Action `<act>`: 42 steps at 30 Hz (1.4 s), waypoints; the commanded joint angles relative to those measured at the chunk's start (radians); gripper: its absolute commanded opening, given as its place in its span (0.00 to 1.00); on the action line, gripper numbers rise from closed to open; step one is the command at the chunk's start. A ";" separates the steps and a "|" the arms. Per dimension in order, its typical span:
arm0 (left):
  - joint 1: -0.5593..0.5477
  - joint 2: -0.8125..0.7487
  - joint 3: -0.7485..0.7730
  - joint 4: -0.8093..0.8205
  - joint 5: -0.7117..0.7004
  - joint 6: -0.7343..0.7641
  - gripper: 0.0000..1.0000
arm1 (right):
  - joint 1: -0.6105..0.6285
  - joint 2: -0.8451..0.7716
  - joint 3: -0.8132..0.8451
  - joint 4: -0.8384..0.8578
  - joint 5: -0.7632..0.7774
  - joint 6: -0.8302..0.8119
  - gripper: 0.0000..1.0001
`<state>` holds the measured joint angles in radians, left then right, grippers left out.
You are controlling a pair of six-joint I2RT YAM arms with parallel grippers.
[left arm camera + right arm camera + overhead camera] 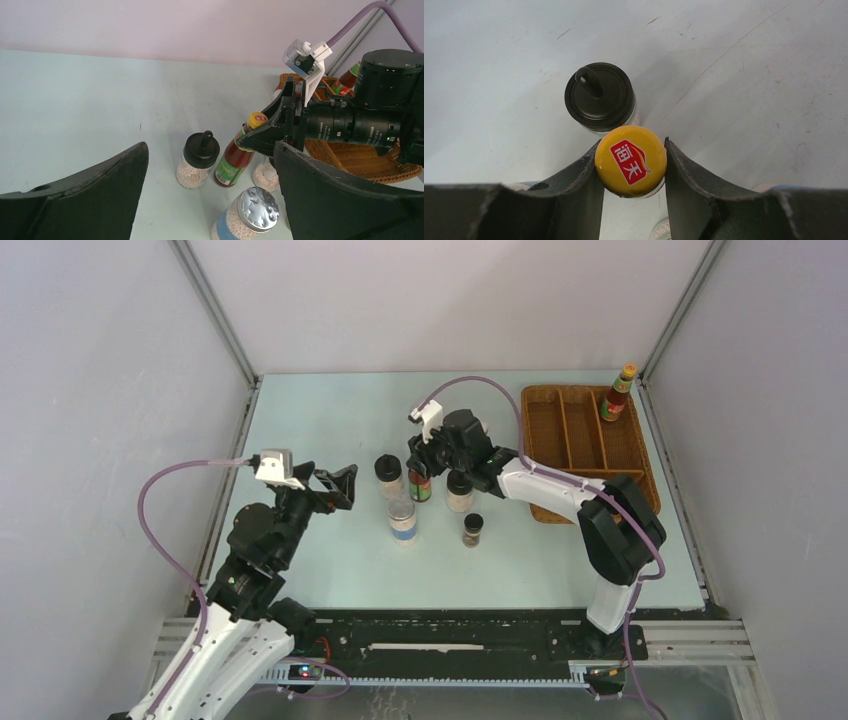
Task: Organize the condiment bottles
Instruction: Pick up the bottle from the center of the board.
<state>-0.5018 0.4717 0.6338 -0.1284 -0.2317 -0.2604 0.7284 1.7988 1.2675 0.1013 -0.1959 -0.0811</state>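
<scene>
Overhead, grip hidden; wrist shows right end effector (631,150) clamping sauce bottle (630,162)

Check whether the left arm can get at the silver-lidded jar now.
Probably yes. The left hand is open, with only bare table between it and the silver-lidded jar. The right hand, shut on the red sauce bottle just behind, leaves little room.

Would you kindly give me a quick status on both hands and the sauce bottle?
Left hand open, holding nothing. Right hand shut on red sauce bottle at its cap; bottle upright. Black-lidded jar close beside it.
</scene>
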 commanded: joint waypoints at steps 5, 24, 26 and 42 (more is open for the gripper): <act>-0.004 -0.022 -0.032 0.034 0.003 0.026 1.00 | 0.021 -0.090 0.046 0.006 0.034 -0.037 0.00; -0.003 -0.001 -0.013 0.024 0.010 0.029 1.00 | 0.040 -0.151 0.164 -0.051 0.101 -0.111 0.00; -0.003 0.008 -0.003 0.018 0.011 0.030 1.00 | 0.037 -0.162 0.185 -0.059 0.106 -0.114 0.00; -0.004 0.027 0.040 -0.006 0.013 0.001 1.00 | -0.027 -0.290 0.304 -0.155 0.134 -0.147 0.00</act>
<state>-0.5018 0.4969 0.6094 -0.1371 -0.2314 -0.2550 0.7204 1.6176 1.4857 -0.1463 -0.0868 -0.1921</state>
